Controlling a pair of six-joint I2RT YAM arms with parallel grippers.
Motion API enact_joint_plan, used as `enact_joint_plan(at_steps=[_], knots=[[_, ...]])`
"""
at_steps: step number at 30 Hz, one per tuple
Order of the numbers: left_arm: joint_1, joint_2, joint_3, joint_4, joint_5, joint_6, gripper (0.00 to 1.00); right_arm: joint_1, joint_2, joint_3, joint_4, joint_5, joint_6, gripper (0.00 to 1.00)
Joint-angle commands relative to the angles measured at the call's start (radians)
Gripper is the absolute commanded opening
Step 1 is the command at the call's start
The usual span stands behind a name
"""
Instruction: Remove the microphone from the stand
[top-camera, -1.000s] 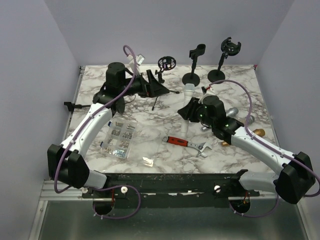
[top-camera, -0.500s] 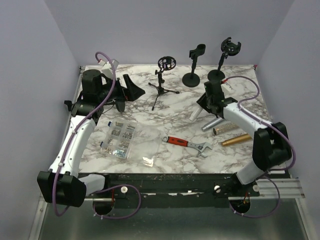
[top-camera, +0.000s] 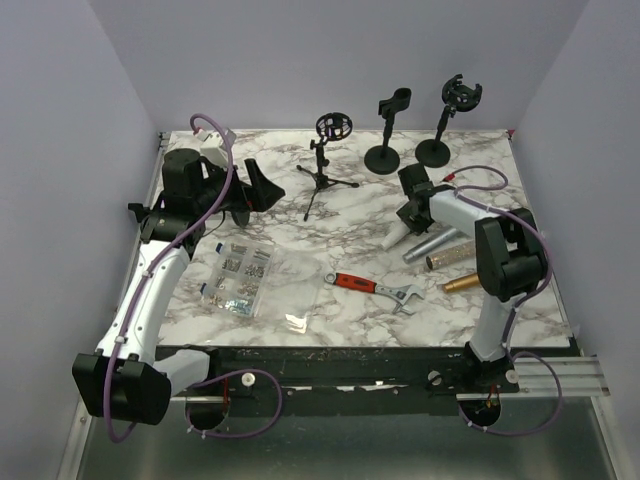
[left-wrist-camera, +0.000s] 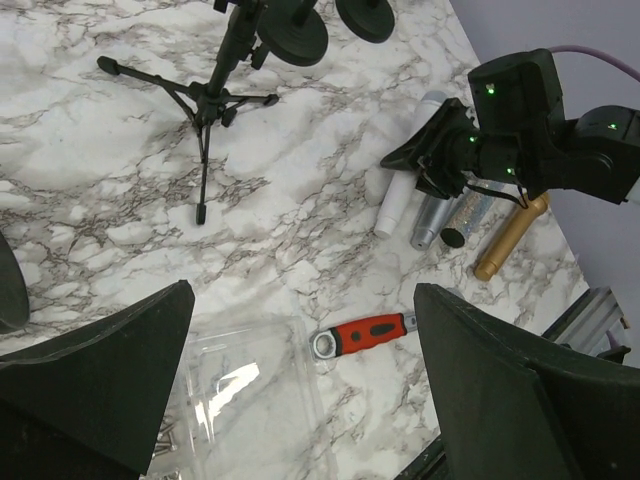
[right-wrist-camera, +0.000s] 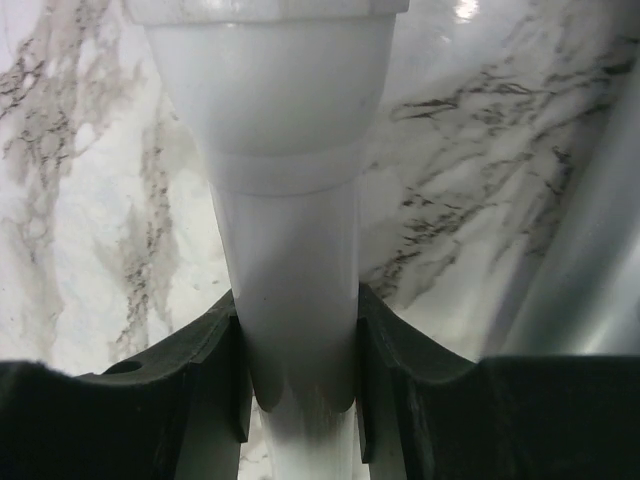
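Note:
The white microphone (top-camera: 393, 237) is low down at the marble table, clear of every stand, and my right gripper (top-camera: 408, 218) is shut on its handle. The right wrist view shows the white microphone (right-wrist-camera: 290, 200) pinched between both fingers of the right gripper (right-wrist-camera: 298, 340). Whether it rests on the table I cannot tell. The tripod stand (top-camera: 325, 160) with its ring mount stands empty at the back middle. My left gripper (top-camera: 252, 195) hovers open at the back left, holding nothing. In the left wrist view the left gripper (left-wrist-camera: 300, 300) spreads wide, with the white microphone (left-wrist-camera: 397, 200) far off.
Two round-base stands (top-camera: 385, 150) (top-camera: 440, 140) stand empty at the back. A silver microphone (top-camera: 425, 243), a glittery one (top-camera: 455, 257) and a gold one (top-camera: 470, 280) lie beside the white one. A red-handled wrench (top-camera: 375, 288) and a clear screw box (top-camera: 238, 277) lie nearer the front.
The right arm moved down and a little to the right with the white microphone, bringing it down by the silver one. The left arm drew back leftward from the tripod stand.

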Motion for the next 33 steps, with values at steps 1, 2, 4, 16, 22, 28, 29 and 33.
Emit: enact_joint_plan(at_steps=[1,2,4,16,22,28,29,33], knots=[[0.019,-0.016,-0.013,0.01,-0.013,0.003,0.95,0.001,-0.06,-0.09,-0.051,0.073,0.051,0.12],[0.024,-0.013,-0.014,0.013,-0.009,0.001,0.95,0.002,-0.072,-0.104,-0.046,0.077,0.046,0.14],[0.031,-0.009,-0.017,0.02,0.005,-0.011,0.95,0.002,-0.085,-0.133,-0.04,0.076,0.046,0.17],[0.058,0.004,-0.028,0.028,-0.005,-0.006,0.95,0.002,-0.1,-0.187,0.019,0.033,0.04,0.47],[0.065,0.022,-0.03,0.023,-0.019,0.003,0.95,0.001,-0.117,-0.216,0.044,0.011,0.032,0.68],[0.082,0.044,-0.038,0.039,-0.008,-0.013,0.95,0.002,-0.153,-0.258,0.107,-0.011,-0.007,0.73],[0.087,0.046,-0.043,0.047,0.003,-0.023,0.95,0.002,-0.159,-0.258,0.12,-0.02,-0.027,0.78],[0.12,0.051,-0.063,0.08,0.013,-0.071,0.95,0.001,-0.194,-0.251,0.156,-0.042,-0.1,0.93]])
